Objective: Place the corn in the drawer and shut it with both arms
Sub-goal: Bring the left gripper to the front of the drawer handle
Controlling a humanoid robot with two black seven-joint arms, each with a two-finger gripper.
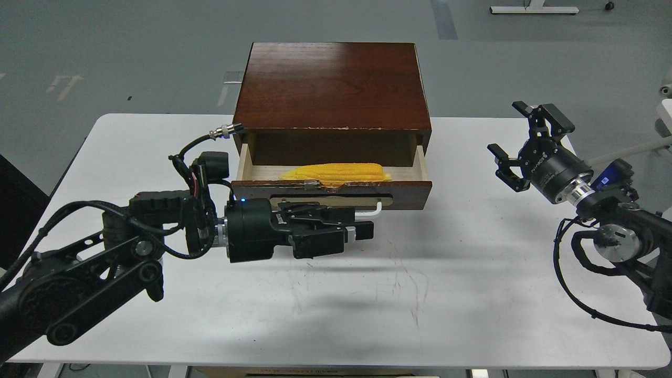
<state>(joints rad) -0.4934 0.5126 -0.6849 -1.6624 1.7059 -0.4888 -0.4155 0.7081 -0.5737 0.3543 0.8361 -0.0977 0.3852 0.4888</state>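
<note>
corn [336, 172] is lying lengthwise inside the open drawer [331, 187], yellow against the pale wood, so the closing is what's left. left tool [362, 223] is stretched out sideways right in front of the drawer face, level with the white bar handle [374, 209] on its tan plate. its fingers overlap in this view, so i cannot tell whether they're apart or together, or whether they touch the handle. right tool [517, 144] hangs well off to the right above the bench [105, 157], fingers spread wide, holding nothing.

to do this well, my read is: push flat and square on the drawer front, not on the handle's end, or the drawer may skew in the cabinet [331, 84]. bring the right tool in on the other half of the face so both press evenly. keep the corn's tip below the chipped top edge so nothing catches.

writing: white lettering on the right tool's wrist body, too small and angled to read. no other labels legible.
</note>
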